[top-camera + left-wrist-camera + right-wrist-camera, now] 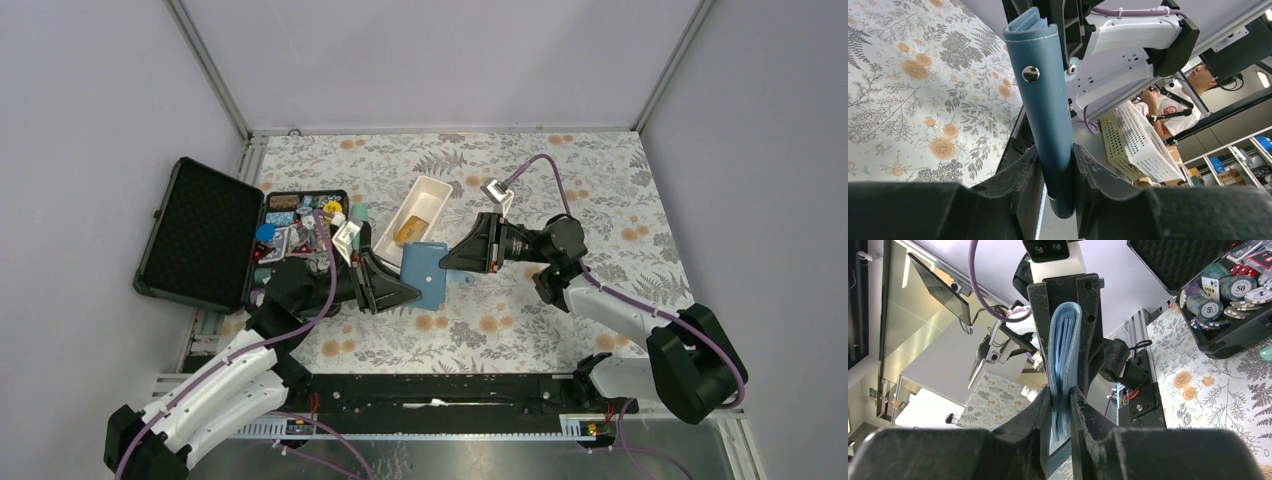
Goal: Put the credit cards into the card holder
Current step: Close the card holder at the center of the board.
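The teal-blue card holder (426,272) is held off the table between my two grippers. My left gripper (404,291) is shut on its spine end; in the left wrist view the gripper (1058,167) clamps the closed wallet (1045,100), snap stud showing. My right gripper (452,259) is shut on the opposite edge; in the right wrist view the gripper (1062,407) pinches the cover and light blue pages (1064,350). A golden-orange credit card (410,231) lies in the white tray (432,192). The dark card is not in view.
An open black foam-lined case (198,234) stands at the left, its base filled with poker chips (1218,290) and small trinkets (300,222). The white tray lies just behind the wallet. The arms' base rail (440,392) runs along the near edge.
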`<state>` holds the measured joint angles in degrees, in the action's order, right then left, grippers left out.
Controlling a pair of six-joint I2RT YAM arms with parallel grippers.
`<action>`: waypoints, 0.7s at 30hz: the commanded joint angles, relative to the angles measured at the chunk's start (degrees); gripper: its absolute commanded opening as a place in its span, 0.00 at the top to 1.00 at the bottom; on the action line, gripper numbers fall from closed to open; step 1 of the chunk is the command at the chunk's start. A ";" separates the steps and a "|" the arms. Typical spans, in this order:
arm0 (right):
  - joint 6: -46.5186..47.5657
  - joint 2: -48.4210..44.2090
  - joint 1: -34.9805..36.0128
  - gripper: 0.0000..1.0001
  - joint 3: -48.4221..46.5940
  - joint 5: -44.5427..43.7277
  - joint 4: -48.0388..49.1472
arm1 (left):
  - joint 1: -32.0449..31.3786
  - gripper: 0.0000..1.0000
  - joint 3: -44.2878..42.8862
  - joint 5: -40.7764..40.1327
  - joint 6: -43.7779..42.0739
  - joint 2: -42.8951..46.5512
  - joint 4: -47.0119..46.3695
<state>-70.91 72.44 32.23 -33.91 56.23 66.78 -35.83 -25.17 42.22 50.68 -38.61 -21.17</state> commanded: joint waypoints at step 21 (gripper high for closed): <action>16.45 -18.64 -7.54 0.29 1.18 -26.40 -31.39 | -0.99 1.00 1.20 -8.57 5.79 1.66 -13.56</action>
<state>-60.88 56.27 26.11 -32.34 39.68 47.86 -36.75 -23.75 34.41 55.59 -38.79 -27.55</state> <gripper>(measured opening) 0.685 0.156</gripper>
